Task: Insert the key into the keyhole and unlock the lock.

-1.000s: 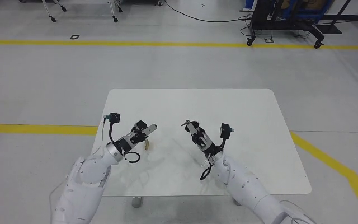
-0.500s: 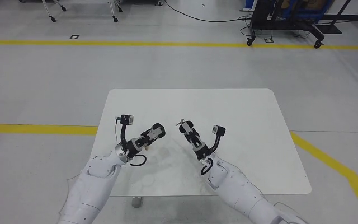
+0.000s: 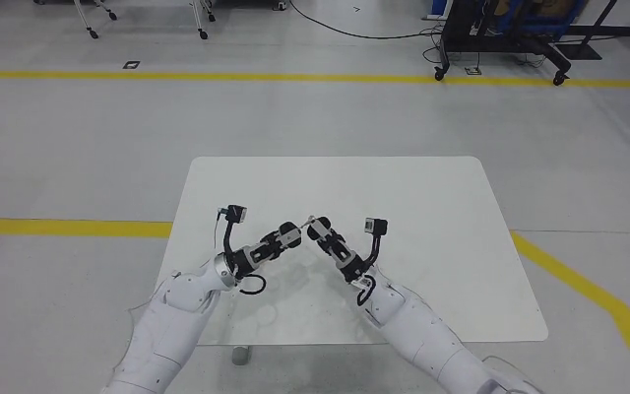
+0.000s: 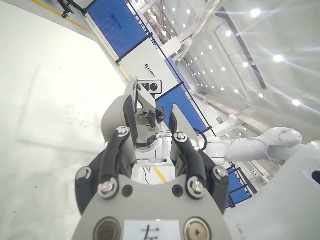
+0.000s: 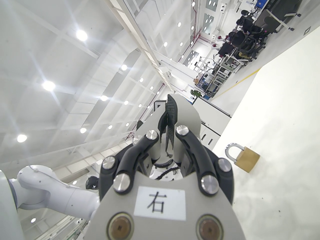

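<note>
My right gripper (image 3: 320,231) is held up above the middle of the white table (image 3: 433,197), shut on a small silver key (image 3: 313,221) that sticks out past its tips. My left gripper (image 3: 288,234) faces it tip to tip and is open. In the left wrist view the left gripper (image 4: 152,116) has its fingers spread on either side of the right gripper's tips, where the thin key (image 4: 135,88) shows edge-on. A brass padlock (image 5: 243,157) with a silver shackle lies flat on the table, apart from both grippers. The right gripper's (image 5: 168,106) pads are pressed together.
The table top (image 5: 275,101) around the padlock is bare white. Yellow floor lines (image 3: 315,76) run beyond and beside the table. Wheeled stands (image 3: 502,44) sit far behind on the floor.
Both arms have swung inward to meet above the table's middle. The left gripper has moved right, away from the spot over the padlock. The right gripper has kept the key.
</note>
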